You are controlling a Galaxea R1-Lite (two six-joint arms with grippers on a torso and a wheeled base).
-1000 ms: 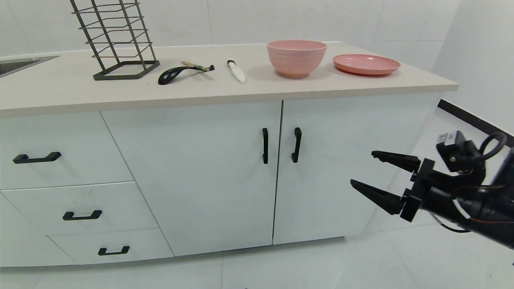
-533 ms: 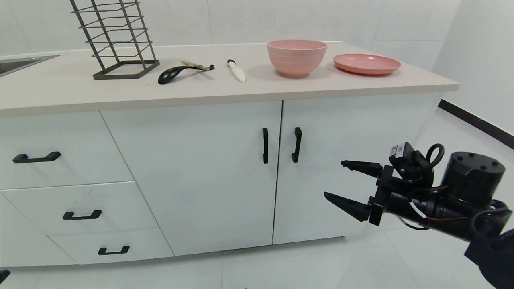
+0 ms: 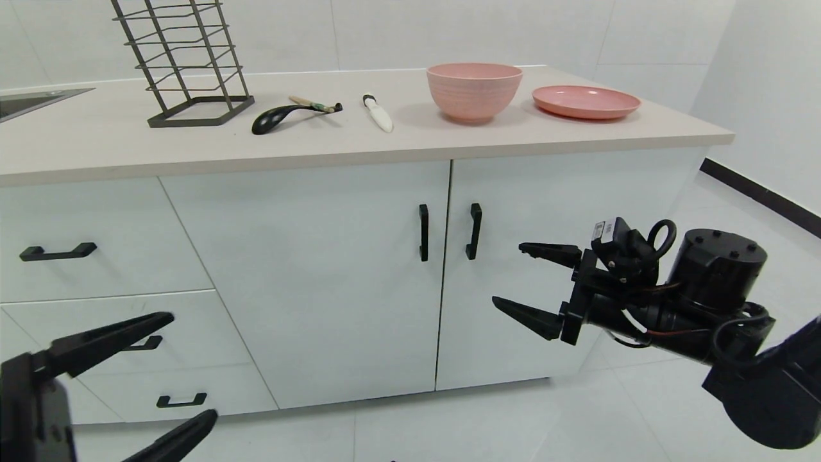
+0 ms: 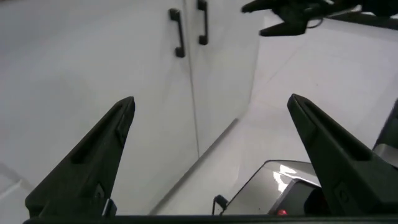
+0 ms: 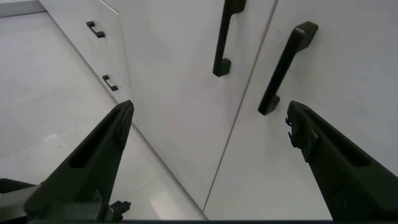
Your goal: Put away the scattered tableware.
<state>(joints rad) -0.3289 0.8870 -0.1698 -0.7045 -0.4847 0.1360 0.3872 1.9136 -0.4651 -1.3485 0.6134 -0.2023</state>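
Tableware (image 3: 473, 90) sits up above my pincers, cupboard doors shut.
My right pincer (image 3: 508, 274), spread apart, faces the door handle (image 3: 473, 231) just ahead; next I should clamp it. My left pincer (image 3: 192, 366) is spread too.

No legible text; white sticker (image 3: 603, 229) on wrist camera (image 3: 621, 249) behind right hand (image 3: 507, 273): print too small to read.
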